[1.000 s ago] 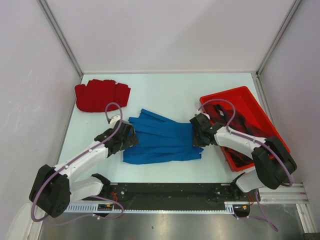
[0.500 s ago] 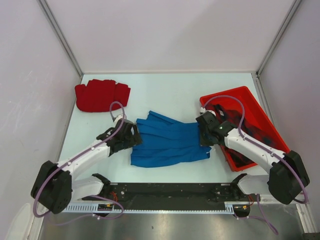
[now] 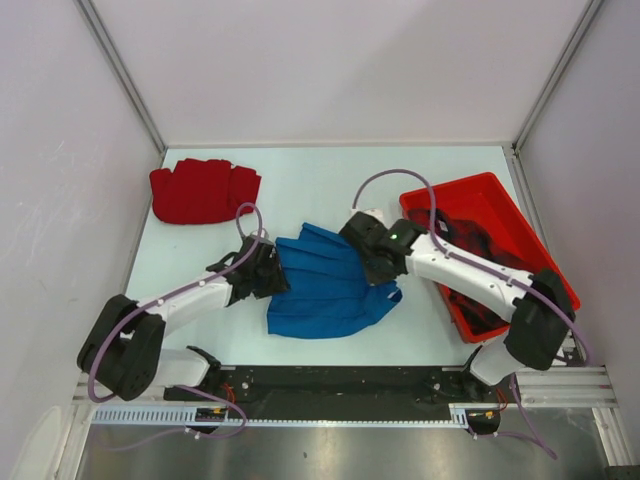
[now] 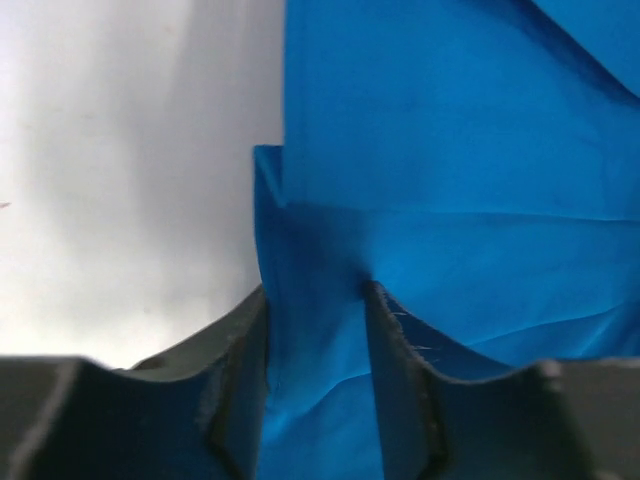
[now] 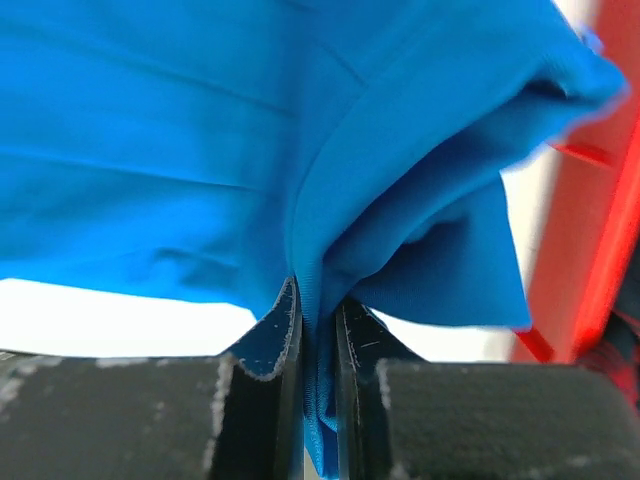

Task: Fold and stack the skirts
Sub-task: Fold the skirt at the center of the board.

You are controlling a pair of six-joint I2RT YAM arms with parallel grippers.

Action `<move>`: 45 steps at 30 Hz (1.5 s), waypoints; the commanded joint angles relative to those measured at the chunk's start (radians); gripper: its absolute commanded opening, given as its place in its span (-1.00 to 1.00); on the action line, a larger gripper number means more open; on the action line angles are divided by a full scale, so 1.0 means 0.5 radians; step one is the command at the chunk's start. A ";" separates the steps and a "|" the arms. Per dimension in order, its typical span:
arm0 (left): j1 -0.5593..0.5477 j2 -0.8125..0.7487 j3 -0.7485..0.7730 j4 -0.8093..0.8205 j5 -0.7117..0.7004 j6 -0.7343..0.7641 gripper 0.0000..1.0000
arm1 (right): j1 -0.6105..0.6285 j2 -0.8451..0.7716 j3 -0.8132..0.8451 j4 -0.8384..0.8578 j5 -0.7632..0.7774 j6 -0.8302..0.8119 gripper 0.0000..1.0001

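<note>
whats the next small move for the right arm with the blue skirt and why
Probably carry the pinched edge further left and lay it near the left gripper. The right gripper is shut on a fold of the blue skirt, lifted over the cloth's right side, while the left side lies on the table between the other gripper's fingers, so the fold looks half done.

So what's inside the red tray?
A dark plaid skirt lies bunched in the red tray. The right arm reaches across it, hiding part of the skirt and the tray floor.
</note>
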 commanded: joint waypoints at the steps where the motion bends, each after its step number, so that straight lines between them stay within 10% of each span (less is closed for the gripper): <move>1: -0.016 0.077 -0.037 0.161 0.168 0.006 -0.17 | 0.190 0.155 0.291 0.048 -0.037 0.011 -1.00; 33: -0.059 0.228 0.113 0.045 -0.089 -0.077 -0.14 | 0.132 0.815 0.509 0.944 -0.912 0.127 -0.84; 45: -0.056 -0.198 0.226 -0.397 -0.454 -0.224 0.59 | 0.049 0.607 0.433 1.064 -1.160 -0.004 0.22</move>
